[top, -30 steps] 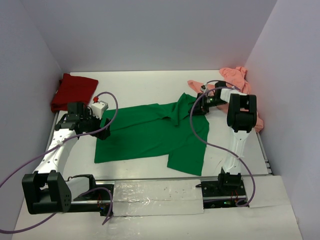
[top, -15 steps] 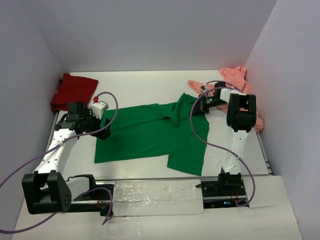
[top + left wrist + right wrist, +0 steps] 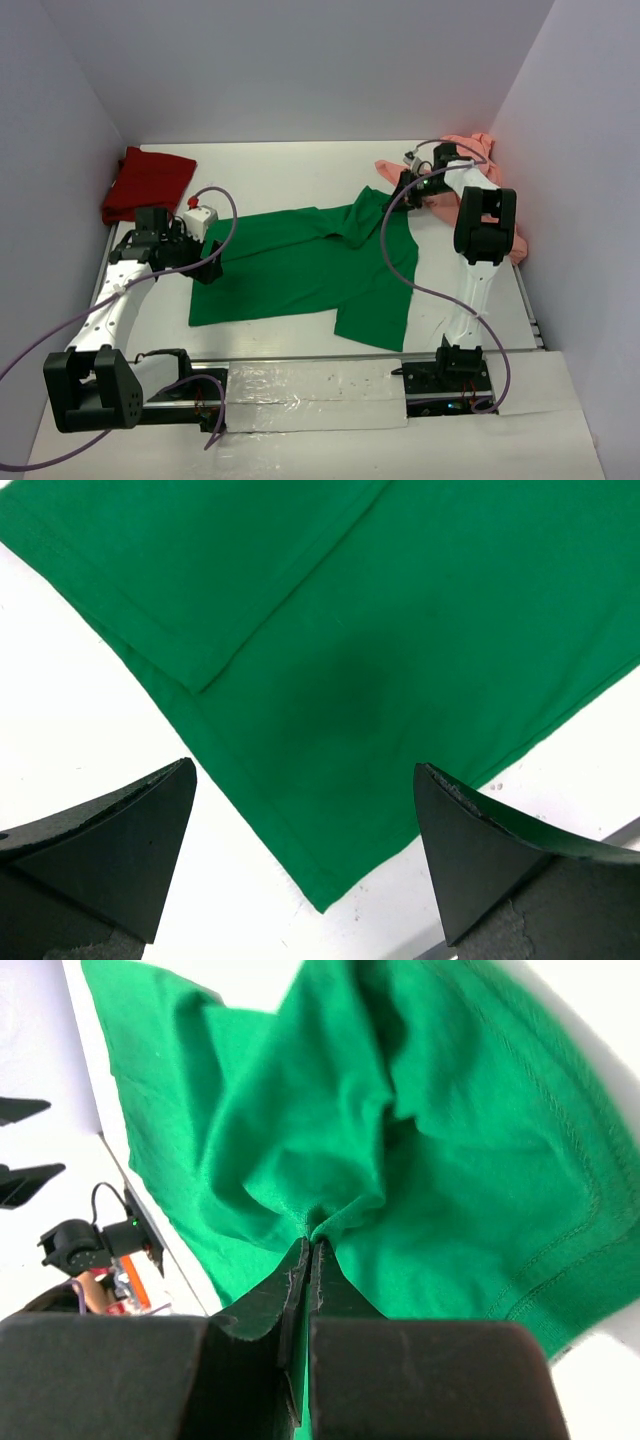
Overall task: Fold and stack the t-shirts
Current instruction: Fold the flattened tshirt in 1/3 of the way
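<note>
Green tee (image 3: 300, 265) lies spread in the middle, R gripper (image 3: 310, 1250) pinching its bunched far-right edge.
L gripper (image 3: 305, 775) spread wide above the tee's left edge; red tee (image 3: 145, 183) back-left, pink tee (image 3: 470, 152) back-right.

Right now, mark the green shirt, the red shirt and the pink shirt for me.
green shirt (image 3: 290, 265), top view, flat middle of its body.
red shirt (image 3: 148, 182), top view, centre of the bundle at far left.
pink shirt (image 3: 482, 142), top view, bunched part in the far right corner.

Overhead looks down from behind; wrist views close over green t-shirt (image 3: 290, 265).
</note>
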You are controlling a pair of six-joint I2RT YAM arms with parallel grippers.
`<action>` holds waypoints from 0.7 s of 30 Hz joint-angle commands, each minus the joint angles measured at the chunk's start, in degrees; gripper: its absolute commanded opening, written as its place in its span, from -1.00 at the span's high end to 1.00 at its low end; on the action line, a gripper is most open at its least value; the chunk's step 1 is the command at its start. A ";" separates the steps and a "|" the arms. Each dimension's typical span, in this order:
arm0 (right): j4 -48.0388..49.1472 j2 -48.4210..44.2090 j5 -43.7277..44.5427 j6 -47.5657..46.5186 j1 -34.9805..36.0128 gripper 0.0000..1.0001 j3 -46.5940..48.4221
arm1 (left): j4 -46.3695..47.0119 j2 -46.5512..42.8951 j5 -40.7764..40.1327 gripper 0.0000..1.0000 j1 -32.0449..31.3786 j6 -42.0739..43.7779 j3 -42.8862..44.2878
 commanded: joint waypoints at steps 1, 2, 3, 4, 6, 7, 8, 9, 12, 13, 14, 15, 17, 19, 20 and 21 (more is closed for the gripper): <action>-3.01 -4.53 0.64 -0.56 0.11 1.00 4.57 | -1.39 -1.97 1.94 -0.99 0.15 0.95 -0.03; -3.45 -4.45 0.73 -0.47 0.03 1.00 5.44 | -1.57 -2.06 1.85 -0.99 0.06 1.03 -0.03; -3.89 -4.45 1.08 -0.56 0.03 1.00 5.89 | -1.57 -2.24 1.76 -0.99 0.06 1.12 -0.12; -4.07 -4.53 1.35 -0.47 -0.06 1.00 6.24 | -1.66 -2.33 1.68 -0.99 0.14 1.21 -0.12; -5.39 -4.62 1.43 -0.99 -0.06 1.00 7.03 | -1.92 -2.50 1.59 -0.99 0.14 1.39 -0.30; -5.56 -4.80 1.78 -1.00 -0.06 1.00 6.95 | -2.01 -2.42 1.41 -0.99 0.15 1.39 -0.47; -6.00 -4.97 1.96 -1.00 -0.15 1.00 6.86 | -2.19 -2.42 1.41 -0.99 0.15 1.47 -0.47; -6.27 -5.58 2.14 -1.26 -0.15 1.00 6.60 | -2.27 -2.50 1.41 -0.99 0.06 1.56 -0.47; -7.67 -6.99 3.28 -2.14 -0.24 1.00 5.98 | -2.54 -2.59 1.50 -0.99 0.15 1.74 -0.47; -7.85 -7.43 3.72 -2.23 -0.32 1.00 5.72 | -2.54 -2.59 1.67 -0.99 0.15 1.82 -0.47; -8.55 -7.96 4.07 -2.40 -0.50 1.00 5.46 | -2.63 -2.68 1.76 -0.99 0.15 1.83 -0.38; -8.90 -9.01 4.86 -2.66 -0.59 1.00 4.93 | -2.89 -2.42 1.76 -0.99 0.15 2.00 -0.38; -10.04 -10.07 5.82 -3.02 -0.59 1.00 3.97 | -3.07 -2.33 2.11 -0.99 0.06 2.09 -0.21; -10.66 -11.91 6.53 -3.46 -0.76 1.00 3.00 | -3.15 -2.50 2.29 -0.99 0.06 2.26 -0.30; -11.27 -12.44 6.79 -3.63 -0.76 1.00 2.12 | -3.24 -2.42 2.29 -0.99 0.06 2.35 -0.30; -11.63 -13.05 7.15 -3.81 -0.68 1.00 1.68 | -3.24 -2.68 2.46 -0.99 0.14 2.53 -0.21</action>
